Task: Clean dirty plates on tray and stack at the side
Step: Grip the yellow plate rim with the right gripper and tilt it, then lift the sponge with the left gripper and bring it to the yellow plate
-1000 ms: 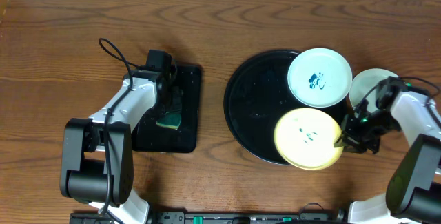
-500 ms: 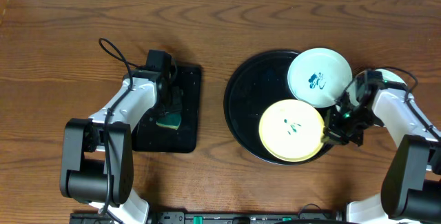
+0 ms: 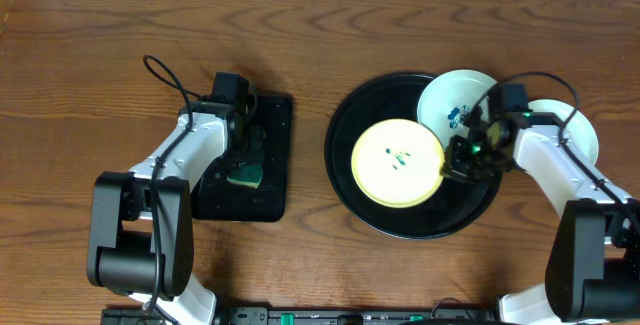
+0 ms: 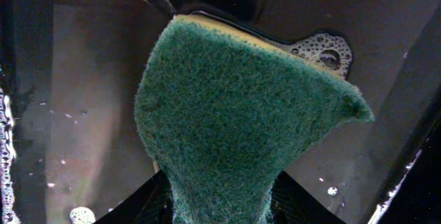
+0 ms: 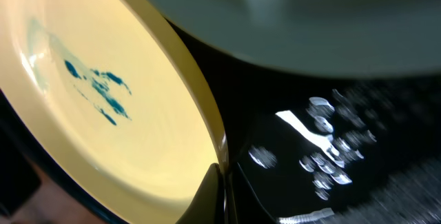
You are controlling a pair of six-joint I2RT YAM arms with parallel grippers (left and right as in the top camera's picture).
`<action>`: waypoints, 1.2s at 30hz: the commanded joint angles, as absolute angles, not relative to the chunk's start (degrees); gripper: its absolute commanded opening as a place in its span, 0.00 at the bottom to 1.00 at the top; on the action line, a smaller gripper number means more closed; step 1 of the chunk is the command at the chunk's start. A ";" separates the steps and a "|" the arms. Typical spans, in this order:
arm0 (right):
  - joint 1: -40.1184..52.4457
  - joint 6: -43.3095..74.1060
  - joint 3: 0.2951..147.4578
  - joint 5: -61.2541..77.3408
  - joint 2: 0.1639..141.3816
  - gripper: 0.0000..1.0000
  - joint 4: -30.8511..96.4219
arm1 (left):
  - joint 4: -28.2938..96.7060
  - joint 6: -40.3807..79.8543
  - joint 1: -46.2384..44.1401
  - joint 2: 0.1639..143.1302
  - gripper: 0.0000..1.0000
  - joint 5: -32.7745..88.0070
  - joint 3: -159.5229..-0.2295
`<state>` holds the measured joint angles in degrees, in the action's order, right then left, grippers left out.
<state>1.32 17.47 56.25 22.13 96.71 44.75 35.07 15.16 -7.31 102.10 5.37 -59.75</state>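
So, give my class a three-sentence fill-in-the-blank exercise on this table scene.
The left end effector grips a green ____ over the small rectangular black tray.
The right end effector pinches the rim of the round plate coloured pale ____.
The lone plate off the large round black tray, on the brown wood-grain tabletop, is ____.
Missing: sponge, yellow, white.

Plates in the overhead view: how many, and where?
3: yellow plate central on the tray; light blue plate at its upper right; white plate off it to the right, partly behind the right arm.
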 commanded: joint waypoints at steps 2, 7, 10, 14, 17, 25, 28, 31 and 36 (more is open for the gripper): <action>5.78 27.66 57.34 16.14 96.36 0.01 42.13 | 35.09 15.07 -7.09 100.95 0.45 4.47 -59.24; 10.46 29.15 57.32 12.45 96.36 0.01 41.15 | 35.09 15.05 -7.09 100.95 0.45 4.47 -59.24; 12.80 29.19 57.30 8.86 96.38 0.02 41.60 | 35.09 15.07 -7.09 100.95 0.45 4.49 -59.24; 15.16 30.39 57.25 5.74 96.68 0.21 41.32 | 35.11 15.07 -7.09 100.95 0.44 4.49 -59.24; 15.88 30.39 57.21 5.76 96.73 0.23 40.73 | 35.11 15.07 -7.09 100.95 0.44 4.49 -59.24; 15.97 30.44 54.59 5.30 96.77 0.20 39.64 | 35.09 15.07 -7.09 100.95 0.44 5.15 -59.24; 15.97 30.44 52.45 5.39 96.77 0.20 36.80 | 35.07 15.07 -7.09 100.95 0.44 5.15 -59.24; 15.99 30.46 50.06 5.82 96.77 0.17 32.97 | 35.09 15.07 -7.09 100.95 0.45 5.15 -59.24; 15.97 31.75 46.92 6.09 96.77 0.03 29.58 | 35.11 15.07 -7.09 100.95 0.49 5.15 -59.24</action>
